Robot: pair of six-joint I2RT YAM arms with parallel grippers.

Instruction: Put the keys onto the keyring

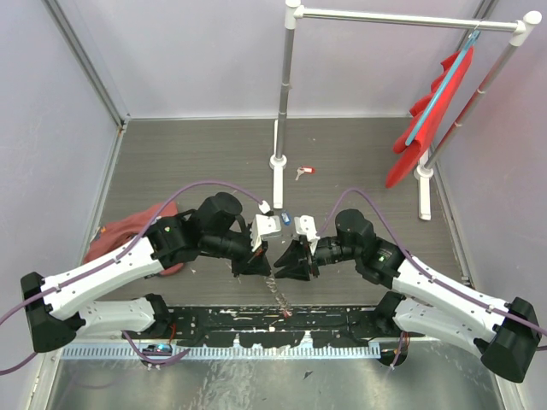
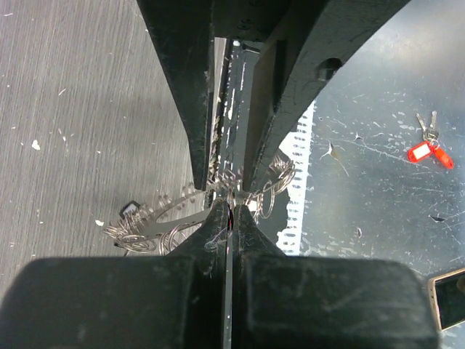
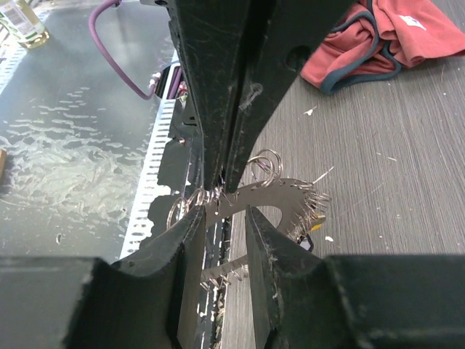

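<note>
Over the near part of the bench [image 1: 197, 162], the left gripper [image 2: 230, 207] and the right gripper [image 3: 224, 218] meet tip to tip. The left jaws are pressed together, pinching the edge of the keyring [image 3: 280, 190], a toothed silver loop hung with small wire rings and held off the bench. The right jaws stand part spread with that same edge between them; whether they pinch it cannot be told. Farther back, a red-tagged key [image 1: 305, 172] lies beside the foot of a white rack [image 1: 286, 85].

Left gripper [image 2: 230, 209] pinches the keyring [image 2: 168, 220] — red-tagged key [image 2: 429, 152] lies well apart.
</note>
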